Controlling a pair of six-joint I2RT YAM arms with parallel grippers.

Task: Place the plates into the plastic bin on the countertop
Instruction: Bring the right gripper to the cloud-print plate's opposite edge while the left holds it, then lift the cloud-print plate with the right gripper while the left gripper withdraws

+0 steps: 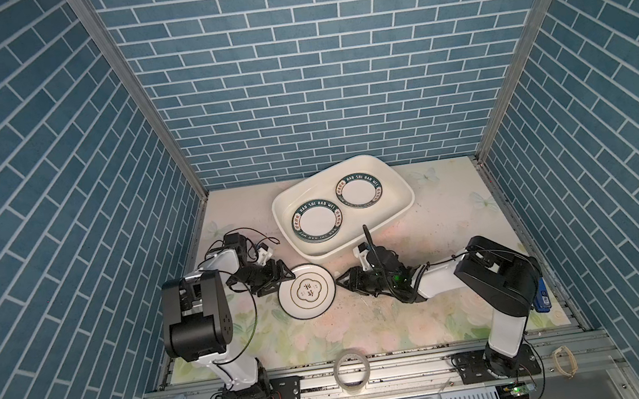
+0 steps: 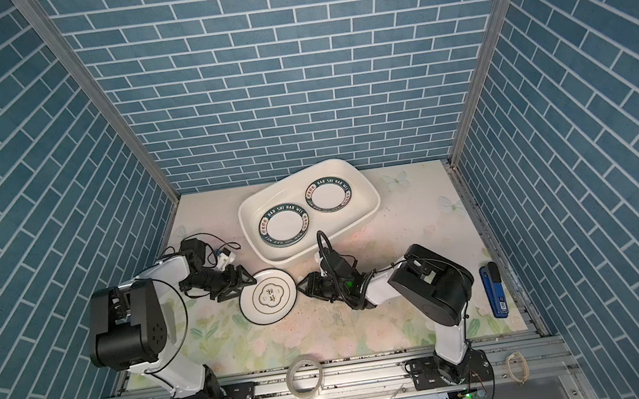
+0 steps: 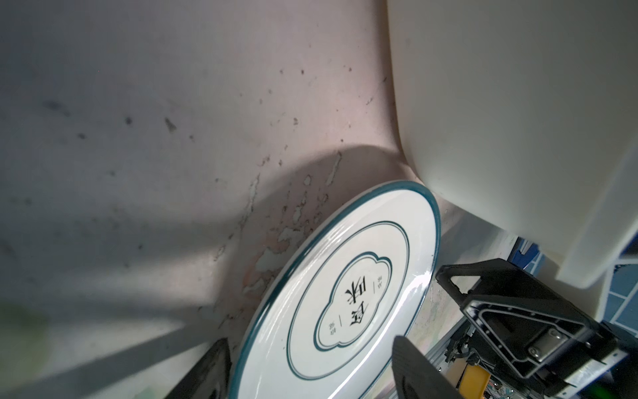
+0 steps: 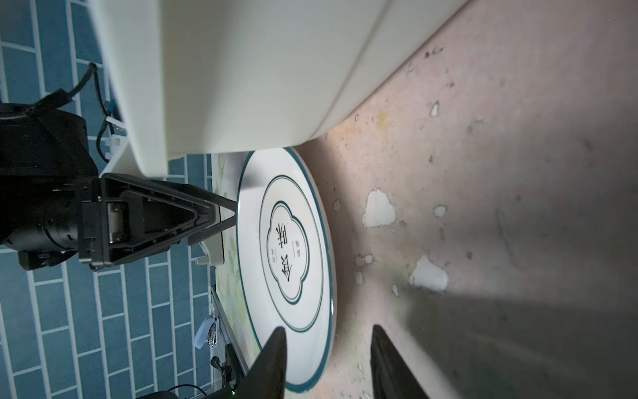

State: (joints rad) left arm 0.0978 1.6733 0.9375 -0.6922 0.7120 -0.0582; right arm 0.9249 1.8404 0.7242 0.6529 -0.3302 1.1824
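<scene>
A white plate (image 1: 307, 291) (image 2: 267, 296) with a thin green edge and a flower emblem lies on the countertop (image 1: 440, 235), just in front of the plastic bin (image 1: 401, 198) (image 2: 368, 202). My left gripper (image 1: 284, 281) (image 3: 309, 338) is open at the plate's left rim, and in the left wrist view the rim of the plate (image 3: 345, 293) passes between its fingers. The right gripper (image 1: 338, 280) (image 4: 328, 327) is open at the right rim of the plate (image 4: 286, 241), one finger over the plate, one beside it. Two green-lettered plates (image 1: 315, 220) (image 1: 359, 190) lie flat in the bin.
The bin's near corner (image 3: 518, 121) (image 4: 241, 86) almost touches the plate. A clear tape roll (image 1: 352, 372) stands on the front rail, and a blue stapler (image 2: 494, 290) lies at the right edge. The countertop is scuffed around the plate (image 4: 379, 207).
</scene>
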